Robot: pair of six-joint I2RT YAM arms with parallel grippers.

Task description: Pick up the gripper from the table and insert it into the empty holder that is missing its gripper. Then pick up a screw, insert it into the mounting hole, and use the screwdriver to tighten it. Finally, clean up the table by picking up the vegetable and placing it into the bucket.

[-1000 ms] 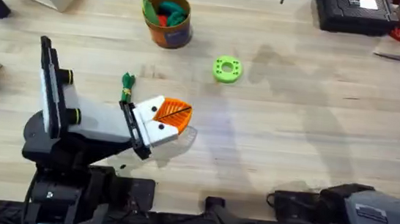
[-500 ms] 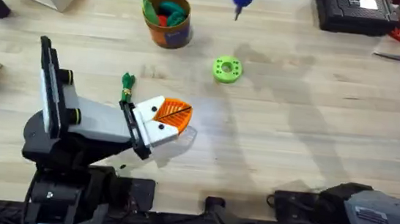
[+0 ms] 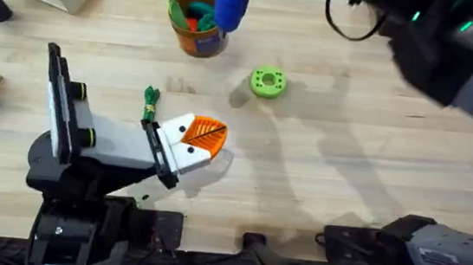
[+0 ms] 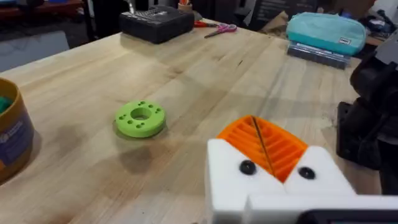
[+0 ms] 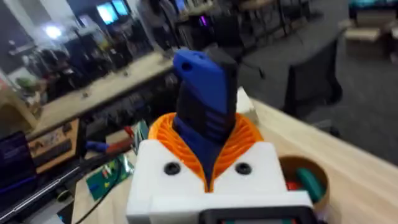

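- Nearest, the left arm's fingers [image 3: 196, 142] are held above the worktop [image 3: 347, 161]; whether parted, I cannot tell.
- Beside them lies the vegetable [image 3: 151, 100].
- Farther, the right arm's fingers [image 5: 208, 165] grip the screwdriver [image 3: 232, 2] over the bucket [image 3: 199, 24], apparently carrying it for tightening.

My wooden table [image 3: 347, 161] carries a green ring [image 3: 267, 82], with the bucket [image 3: 200, 26] and vegetable [image 3: 151, 100] near it.
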